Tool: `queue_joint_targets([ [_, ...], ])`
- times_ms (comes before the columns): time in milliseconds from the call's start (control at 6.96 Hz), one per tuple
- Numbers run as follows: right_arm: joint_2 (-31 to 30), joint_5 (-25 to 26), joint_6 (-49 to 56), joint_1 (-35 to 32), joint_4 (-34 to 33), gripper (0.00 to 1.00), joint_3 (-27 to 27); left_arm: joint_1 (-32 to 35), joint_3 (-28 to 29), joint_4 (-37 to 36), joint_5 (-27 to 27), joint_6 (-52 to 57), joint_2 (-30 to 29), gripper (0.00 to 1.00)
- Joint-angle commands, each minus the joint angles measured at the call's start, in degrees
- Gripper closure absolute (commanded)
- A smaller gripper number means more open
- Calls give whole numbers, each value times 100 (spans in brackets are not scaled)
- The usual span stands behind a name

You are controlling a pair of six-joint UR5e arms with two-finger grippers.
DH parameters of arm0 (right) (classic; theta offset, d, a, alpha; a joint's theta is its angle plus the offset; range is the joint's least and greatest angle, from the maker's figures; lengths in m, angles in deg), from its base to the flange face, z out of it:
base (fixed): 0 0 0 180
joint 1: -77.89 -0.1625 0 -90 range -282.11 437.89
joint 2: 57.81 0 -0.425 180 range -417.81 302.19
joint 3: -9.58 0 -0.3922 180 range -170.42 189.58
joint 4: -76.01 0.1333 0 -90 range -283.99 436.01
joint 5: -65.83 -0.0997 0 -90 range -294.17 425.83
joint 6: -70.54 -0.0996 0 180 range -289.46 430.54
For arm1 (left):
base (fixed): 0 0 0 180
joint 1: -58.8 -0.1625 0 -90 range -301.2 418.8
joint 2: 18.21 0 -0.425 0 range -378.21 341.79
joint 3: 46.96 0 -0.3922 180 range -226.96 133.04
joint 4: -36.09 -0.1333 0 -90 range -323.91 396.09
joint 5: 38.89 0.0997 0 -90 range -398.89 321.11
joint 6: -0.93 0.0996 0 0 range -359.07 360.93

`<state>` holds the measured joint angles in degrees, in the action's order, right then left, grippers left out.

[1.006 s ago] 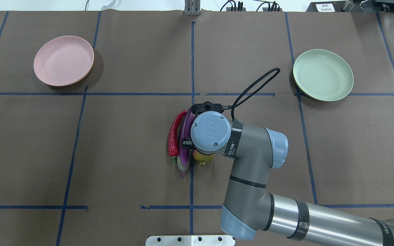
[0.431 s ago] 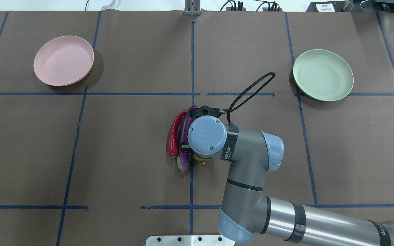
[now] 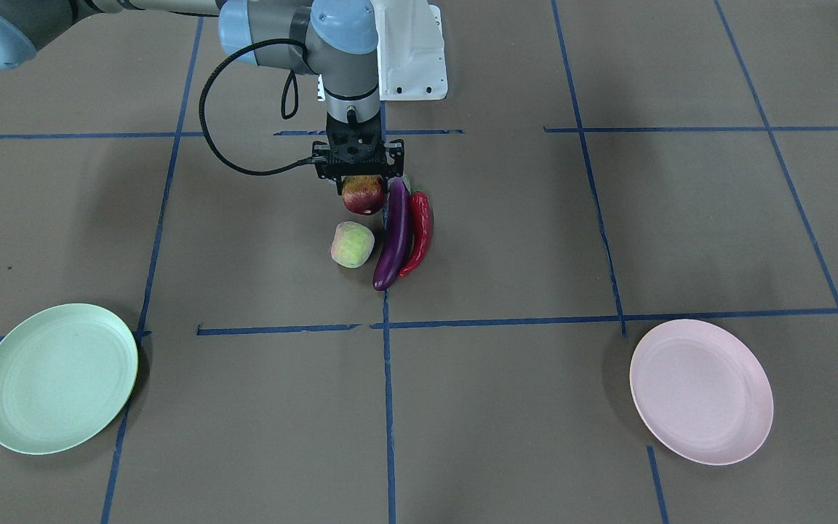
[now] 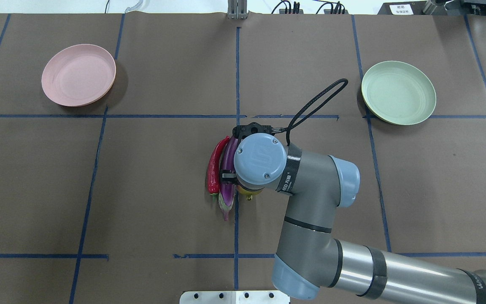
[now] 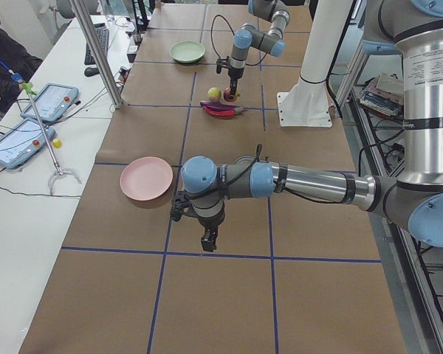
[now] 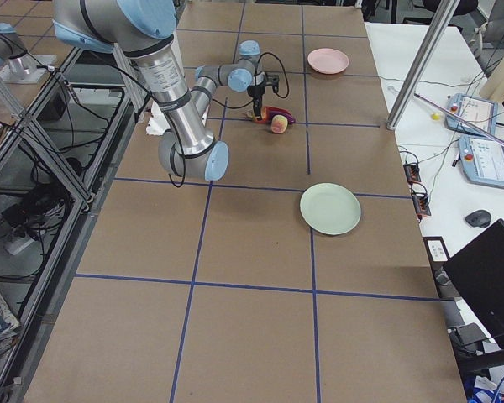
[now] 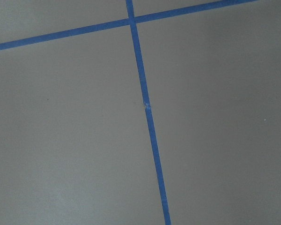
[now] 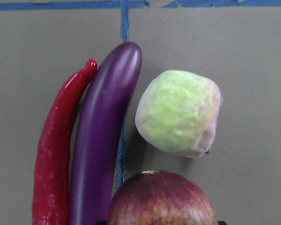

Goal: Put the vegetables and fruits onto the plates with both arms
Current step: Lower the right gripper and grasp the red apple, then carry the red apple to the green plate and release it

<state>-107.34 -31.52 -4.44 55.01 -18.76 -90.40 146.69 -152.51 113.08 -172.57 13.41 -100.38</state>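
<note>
My right gripper (image 3: 363, 191) points straight down and is shut on the dark red-and-yellow pomegranate (image 3: 363, 196), held low over the table; the fruit fills the bottom of the right wrist view (image 8: 161, 199). The pale green-pink peach (image 3: 352, 244) lies just beyond it. The purple eggplant (image 3: 393, 236) and the red chili (image 3: 420, 233) lie side by side next to them. The green plate (image 4: 398, 93) and the pink plate (image 4: 78, 75) are both empty. My left gripper (image 5: 207, 240) hangs over bare table near the pink plate; it is open.
The right arm's wrist (image 4: 260, 158) hides most of the pomegranate and the peach in the overhead view. A black cable loop (image 4: 317, 103) sticks out from the wrist. The white base block (image 3: 408, 54) stands at the robot's table edge. Blue tape lines cross the brown table.
The right wrist dropped lower over the pomegranate, then rose again and shifted slightly away from the robot. The eggplant, chili and plates have not moved.
</note>
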Motion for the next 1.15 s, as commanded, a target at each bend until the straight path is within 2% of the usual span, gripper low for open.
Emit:
queue_joint_targets([
  [0,-56,-658,410,-757,-437,98,-470,-9,-9,0,-9,0,0,0],
  [287,-459,-1231,1857,-1820,-358,98,-374,-9,0,0,-9,0,0,0],
  [431,-679,-1730,2673,-2365,-340,98,-165,-17,9,0,-9,0,0,0],
  [575,-777,-2135,3247,-2823,8,98,255,-18,9,0,-9,0,0,0],
  [862,-1224,-2585,4363,-3509,1498,98,1510,-18,0,0,-9,9,0,0],
  [1006,-1365,-2648,4978,-3852,1975,97,2082,-18,-9,0,-9,9,0,0],
])
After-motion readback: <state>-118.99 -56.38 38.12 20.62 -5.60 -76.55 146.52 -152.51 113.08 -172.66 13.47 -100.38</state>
